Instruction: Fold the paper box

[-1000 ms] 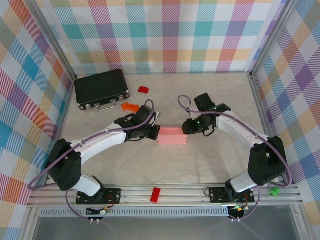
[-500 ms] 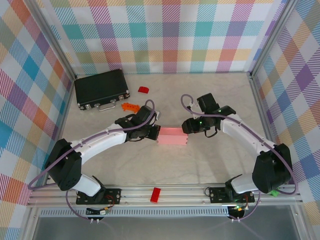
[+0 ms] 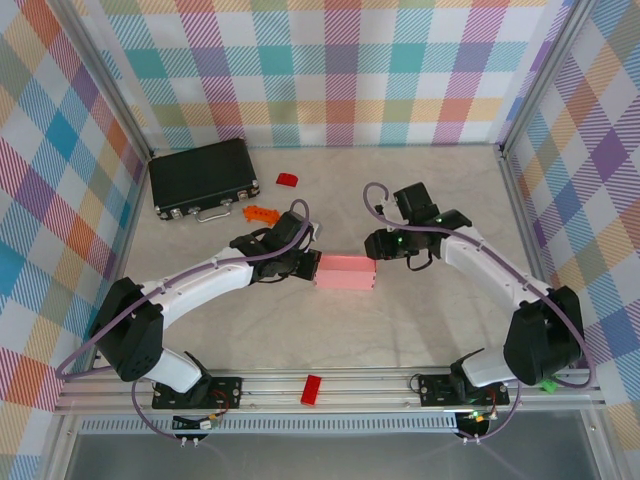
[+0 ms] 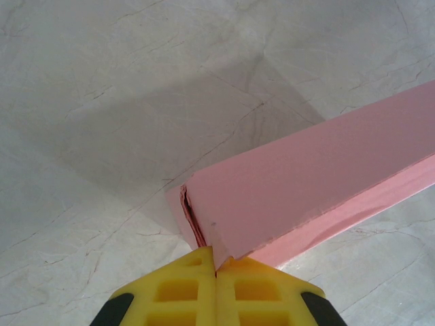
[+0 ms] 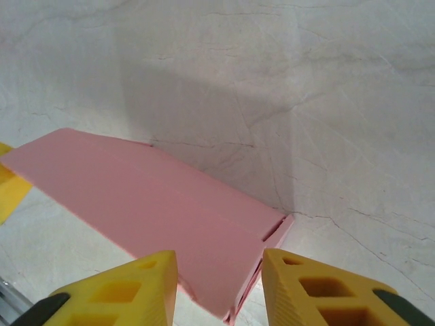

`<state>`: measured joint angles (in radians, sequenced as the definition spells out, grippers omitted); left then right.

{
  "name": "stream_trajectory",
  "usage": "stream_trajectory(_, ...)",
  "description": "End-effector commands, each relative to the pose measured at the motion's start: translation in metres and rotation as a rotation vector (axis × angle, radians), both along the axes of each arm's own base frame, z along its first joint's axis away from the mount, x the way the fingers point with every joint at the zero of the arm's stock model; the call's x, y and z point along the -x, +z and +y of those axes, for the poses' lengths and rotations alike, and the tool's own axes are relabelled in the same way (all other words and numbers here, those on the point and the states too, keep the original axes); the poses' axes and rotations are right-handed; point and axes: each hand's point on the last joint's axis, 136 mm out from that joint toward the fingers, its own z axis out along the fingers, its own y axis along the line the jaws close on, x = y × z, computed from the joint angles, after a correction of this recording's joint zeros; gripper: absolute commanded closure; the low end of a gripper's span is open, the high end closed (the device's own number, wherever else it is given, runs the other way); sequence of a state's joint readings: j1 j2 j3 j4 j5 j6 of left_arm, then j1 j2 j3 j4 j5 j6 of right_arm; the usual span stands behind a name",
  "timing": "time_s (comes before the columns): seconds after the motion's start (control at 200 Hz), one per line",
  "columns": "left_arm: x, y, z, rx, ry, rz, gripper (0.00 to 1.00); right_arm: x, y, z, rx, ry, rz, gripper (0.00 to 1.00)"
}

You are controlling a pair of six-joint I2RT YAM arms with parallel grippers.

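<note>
Since a second ago the right gripper [image 3: 374, 245] has drawn slightly back from the right end of the paper box [image 3: 344, 272]; the left arm has not shifted. The pale-pink shallow box lies near the middle of a pale marbled table [image 3: 420, 330], walled by pastel plaid panels [image 3: 340, 70]. A black case [image 3: 203, 177] sits far left. Both arms curve inward, low, towards the box. The left gripper [image 3: 312, 266] pinches tight on the box's left corner. The right gripper's yellow fingers [image 5: 136, 285] stand apart, with the box's end in the gap between them.
</note>
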<state>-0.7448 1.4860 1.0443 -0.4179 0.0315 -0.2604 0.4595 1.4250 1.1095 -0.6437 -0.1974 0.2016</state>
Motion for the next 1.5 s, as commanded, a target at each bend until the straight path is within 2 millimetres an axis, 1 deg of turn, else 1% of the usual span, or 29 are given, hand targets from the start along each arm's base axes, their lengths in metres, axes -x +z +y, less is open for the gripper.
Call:
stream_trajectory(0.0,0.016,-0.02,0.01,-0.084,-0.021,0.069,0.98,-0.003,-0.001,0.003,0.003,-0.003,0.021,0.62)
stream_trajectory(0.095,0.016,-0.02,0.01,-0.083,-0.019,0.069,0.98,0.003,-0.01,0.004,0.012,0.016,0.055,0.62)
stream_trajectory(0.37,0.016,-0.021,0.01,-0.081,-0.014,0.069,0.98,0.016,-0.026,0.001,0.039,0.054,0.1,0.62)
stream_trajectory(0.555,0.017,-0.022,0.011,-0.078,-0.009,0.067,0.98,0.021,-0.039,0.0,0.074,0.067,0.117,0.62)
stream_trajectory(0.735,0.02,-0.022,0.013,-0.075,-0.011,0.067,0.96,0.022,-0.046,-0.002,0.1,0.061,0.113,0.62)
stream_trajectory(0.905,0.023,-0.016,0.017,-0.058,-0.012,0.043,0.89,0.022,-0.049,-0.005,0.108,0.054,0.11,0.63)
stream_trajectory(1.06,0.026,-0.006,0.017,-0.02,-0.019,0.014,0.77,0.022,-0.053,-0.007,0.122,0.046,0.102,0.62)
stream_trajectory(1.11,0.026,-0.002,0.016,-0.004,-0.02,0.003,0.72,0.022,-0.054,-0.007,0.121,0.043,0.095,0.62)
stream_trajectory(1.25,0.029,0.007,0.016,0.037,-0.027,-0.024,0.63,0.022,-0.056,-0.008,0.127,0.037,0.081,0.62)
stream_trajectory(1.29,0.029,0.011,0.014,0.055,-0.03,-0.033,0.6,0.022,-0.056,-0.009,0.128,0.036,0.073,0.61)
stream_trajectory(1.365,0.03,0.02,0.011,0.099,-0.035,-0.053,0.57,0.021,-0.056,-0.009,0.126,0.03,0.059,0.61)
stream_trajectory(1.415,0.03,0.029,0.009,0.137,-0.03,-0.077,0.52,0.02,-0.055,-0.009,0.123,0.028,0.047,0.61)
stream_trajectory(1.495,0.024,0.042,0.01,0.181,0.009,-0.121,0.44,0.02,-0.054,-0.009,0.116,0.027,0.032,0.62)
